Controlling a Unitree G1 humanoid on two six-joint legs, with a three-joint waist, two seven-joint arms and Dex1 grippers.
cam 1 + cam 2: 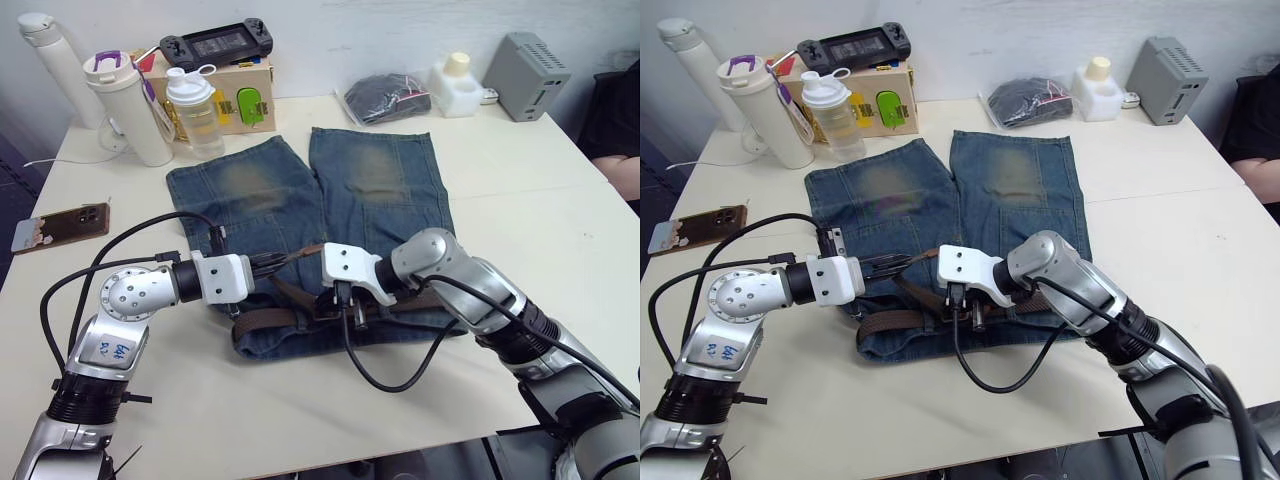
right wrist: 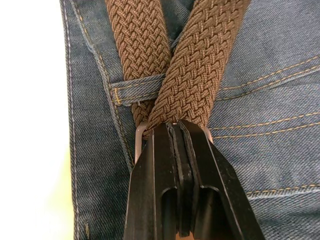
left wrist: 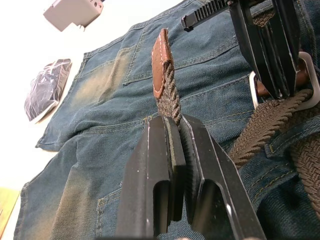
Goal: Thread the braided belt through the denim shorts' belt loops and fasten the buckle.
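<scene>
White table (image 1: 560, 230): shorts (image 1: 380, 190) flat; left gripper (image 3: 176, 122) clamped on belt (image 3: 167, 87) tip, right gripper (image 2: 178, 125) clamped at buckle (image 3: 307, 75).

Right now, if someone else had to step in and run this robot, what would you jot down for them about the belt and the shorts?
Left hand: shut on the belt's free end, its tan leather tip sticking out past the fingers.
Right hand: shut on the belt at the buckle.
The shorts lie flat on the table, waistband toward the robot. The belt runs along the waistband and passes under at least one belt loop.
Done: belt looks threaded; both ends are held near the middle of the waistband.
Left: fasten the buckle.
</scene>
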